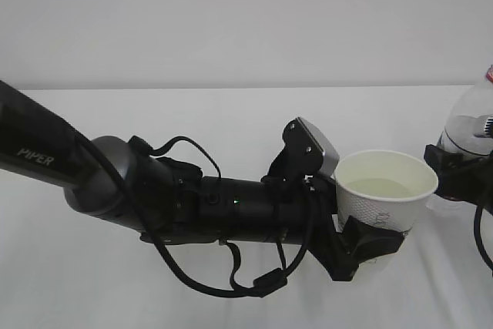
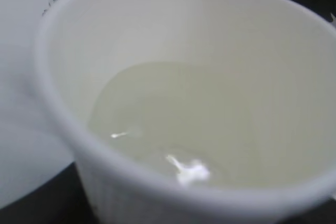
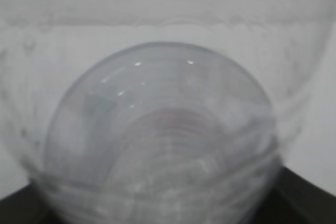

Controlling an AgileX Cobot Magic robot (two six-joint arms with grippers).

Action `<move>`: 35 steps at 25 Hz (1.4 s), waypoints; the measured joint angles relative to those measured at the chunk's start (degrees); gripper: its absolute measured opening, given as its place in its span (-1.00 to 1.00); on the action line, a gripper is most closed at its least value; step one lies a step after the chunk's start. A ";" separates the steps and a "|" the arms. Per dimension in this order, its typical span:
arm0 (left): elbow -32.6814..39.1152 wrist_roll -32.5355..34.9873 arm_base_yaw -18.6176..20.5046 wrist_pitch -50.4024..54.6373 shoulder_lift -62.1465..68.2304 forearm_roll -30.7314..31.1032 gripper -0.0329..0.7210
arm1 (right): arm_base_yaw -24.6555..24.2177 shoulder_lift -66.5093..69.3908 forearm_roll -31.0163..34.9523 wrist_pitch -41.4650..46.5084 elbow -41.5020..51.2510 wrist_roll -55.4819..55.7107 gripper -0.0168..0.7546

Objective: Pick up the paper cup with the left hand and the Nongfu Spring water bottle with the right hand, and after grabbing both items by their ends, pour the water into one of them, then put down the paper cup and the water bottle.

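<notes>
My left gripper (image 1: 368,238) is shut on the lower end of the white paper cup (image 1: 377,207) and holds it upright right of the table's middle. A pale pool of water (image 1: 383,187) lies in the cup. The left wrist view looks at a slant into the paper cup (image 2: 294,77) at the water (image 2: 157,124). At the right edge the clear Nongfu Spring water bottle (image 1: 471,117) stands upright, with my right gripper (image 1: 461,173) around its lower part. In the right wrist view the bottle (image 3: 163,140) fills the frame, blurred, and hides the jaws. Whether they press on it does not show.
The white table (image 1: 231,113) runs back to a plain white wall. My left arm (image 1: 92,175), marked PIPER, lies across the left and middle with a loose black cable (image 1: 231,287) hanging under it. Cup and bottle stand a small gap apart.
</notes>
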 joint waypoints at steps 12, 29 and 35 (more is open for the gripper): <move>0.00 0.00 0.00 0.00 0.00 0.00 0.42 | 0.00 0.00 -0.10 -0.79 -0.30 0.00 0.58; 0.00 0.00 0.00 1.40 0.00 0.00 0.42 | 0.00 0.00 -1.82 -4.16 2.77 0.00 0.76; 0.00 0.00 0.00 1.40 0.00 0.00 0.42 | 0.00 0.00 -1.82 -4.27 6.84 0.00 0.76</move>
